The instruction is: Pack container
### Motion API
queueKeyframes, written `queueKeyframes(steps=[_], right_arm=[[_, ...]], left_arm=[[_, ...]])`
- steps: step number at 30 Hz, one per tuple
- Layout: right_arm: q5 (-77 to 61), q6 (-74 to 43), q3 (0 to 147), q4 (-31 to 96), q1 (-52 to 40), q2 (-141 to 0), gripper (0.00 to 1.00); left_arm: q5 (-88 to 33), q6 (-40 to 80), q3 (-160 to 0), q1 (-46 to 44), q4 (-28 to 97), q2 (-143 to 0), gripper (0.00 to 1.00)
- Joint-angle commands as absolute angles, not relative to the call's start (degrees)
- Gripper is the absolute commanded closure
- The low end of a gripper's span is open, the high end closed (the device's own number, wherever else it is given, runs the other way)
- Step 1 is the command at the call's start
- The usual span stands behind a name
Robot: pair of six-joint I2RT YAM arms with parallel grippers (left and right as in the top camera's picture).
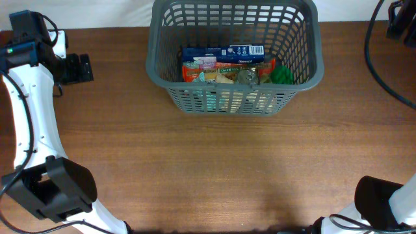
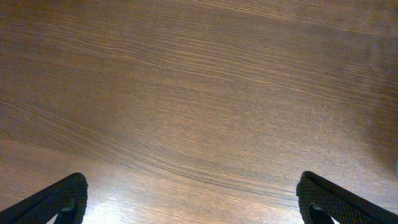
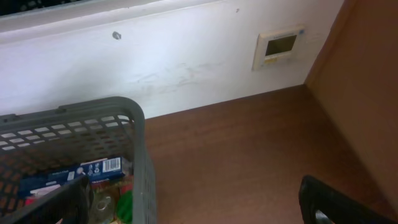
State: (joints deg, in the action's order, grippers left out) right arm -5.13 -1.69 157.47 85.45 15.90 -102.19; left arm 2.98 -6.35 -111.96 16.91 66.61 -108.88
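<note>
The dark grey lattice basket [image 1: 305,78] stands at the back middle of the table. It holds a blue box [image 1: 221,52], red and orange packets [image 1: 198,70] and a green item [image 1: 281,75]. My left gripper [image 1: 78,67] is at the far left, well apart from the basket. In the left wrist view it is open and empty [image 2: 193,208] over bare wood. My right gripper [image 3: 193,208] is open and empty, right of the basket's corner [image 3: 140,155]. The blue box [image 3: 93,169] shows inside. In the overhead view the right gripper [image 1: 398,23] is mostly cut off at the top right edge.
A white wall [image 3: 186,56] with a small beige panel [image 3: 280,45] runs behind the table. A brown side panel [image 3: 367,93] stands at the right. Black cables [image 1: 377,58] hang over the back right corner. The arm bases [image 1: 55,188] sit at the front corners.
</note>
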Motion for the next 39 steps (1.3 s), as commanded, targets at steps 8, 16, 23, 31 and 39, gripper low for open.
queueKeyframes(steps=[8,16,23,31,39], right_arm=[[-3.77,-1.45,157.51,87.31,16.16,-101.73,0.01],[-2.33,-0.73,154.98,84.68,16.27,-96.71,0.01],[-2.31,-0.91,127.76,65.76,15.38,-76.49,0.01],[-2.28,-0.91,77.54,39.59,13.30,-41.74,0.01],[-2.98,-0.93,40.62,30.94,6.85,-14.92,0.01]], left_arm=[[2.35,-5.82,-111.77,17.04,66.65,-108.99,0.01],[2.33,-5.82,-111.77,17.04,66.65,-108.99,0.01],[2.35,-5.82,-111.77,17.04,66.65,-108.99,0.01],[2.35,-5.82,-111.77,17.06,66.65,-108.99,0.01],[2.33,-5.82,-111.77,17.04,66.65,-108.99,0.01]])
